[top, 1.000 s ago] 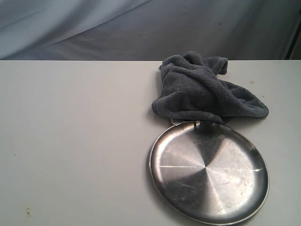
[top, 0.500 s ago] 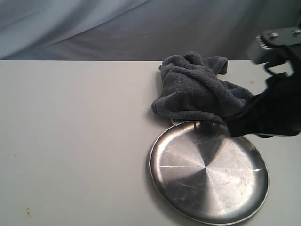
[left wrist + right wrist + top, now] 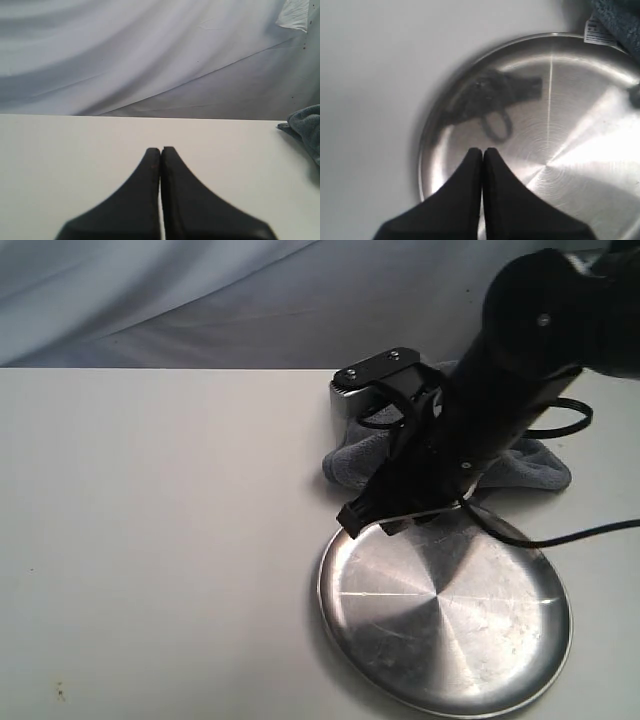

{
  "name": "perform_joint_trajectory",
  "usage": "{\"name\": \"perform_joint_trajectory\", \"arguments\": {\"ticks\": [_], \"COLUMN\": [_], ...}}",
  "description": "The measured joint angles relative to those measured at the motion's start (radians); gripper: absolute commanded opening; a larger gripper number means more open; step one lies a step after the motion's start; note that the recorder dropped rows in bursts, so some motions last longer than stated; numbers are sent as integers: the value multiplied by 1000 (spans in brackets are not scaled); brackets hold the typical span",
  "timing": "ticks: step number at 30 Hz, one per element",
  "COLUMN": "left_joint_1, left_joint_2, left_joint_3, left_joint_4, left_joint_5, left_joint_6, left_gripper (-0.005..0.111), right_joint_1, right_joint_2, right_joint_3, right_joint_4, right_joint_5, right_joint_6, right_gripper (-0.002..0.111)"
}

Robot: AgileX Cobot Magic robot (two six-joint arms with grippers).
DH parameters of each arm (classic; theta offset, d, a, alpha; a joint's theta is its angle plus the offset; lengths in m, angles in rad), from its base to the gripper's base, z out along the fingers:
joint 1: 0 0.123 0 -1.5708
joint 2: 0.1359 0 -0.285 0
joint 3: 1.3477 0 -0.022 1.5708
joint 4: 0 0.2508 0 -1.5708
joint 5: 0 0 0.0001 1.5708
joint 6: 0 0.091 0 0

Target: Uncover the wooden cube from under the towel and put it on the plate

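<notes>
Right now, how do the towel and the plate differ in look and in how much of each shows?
The towel is dark grey, soft and bunched; the plate is shiny, round and shallow. The right arm hides much of the towel, while the plate shows nearly whole. Both lie on the white table.

Soft even light; plate [image 3: 445, 615] glare streaks; wrist-view hands blurred.

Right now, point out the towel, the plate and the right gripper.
towel [image 3: 345, 464]: exterior view, on its lower left fold.
plate [image 3: 450, 625]: exterior view, on the bare middle of the dish.
right gripper [image 3: 482, 156]: right wrist view, where the shut fingertips meet.
</notes>
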Motion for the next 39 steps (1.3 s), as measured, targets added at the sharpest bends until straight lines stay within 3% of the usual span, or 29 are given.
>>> {"name": "perform_joint_trajectory", "arguments": {"ticks": [7,16,23,31,39], "left_joint_1": [0,0,0,0,0], "left_joint_2": [0,0,0,0,0], "left_joint_3": [0,0,0,0,0], "left_joint_4": [0,0,0,0,0], "left_joint_5": [0,0,0,0,0], "left_joint_6": [0,0,0,0,0], "left_gripper": [1,1,1,1,1], "right_joint_1": [-67,-303,-441,-464,-439], "right_joint_2": [132,241,391,580,665], "right_joint_3": [-129,-283,-519,-858,-1062], "right_joint_4": [-69,-94,-89,-20,75], "right_joint_5": [51,68,79,206,219], "right_joint_6": [36,85,102,106,109], "right_gripper": [0,0,0,0,0]}}
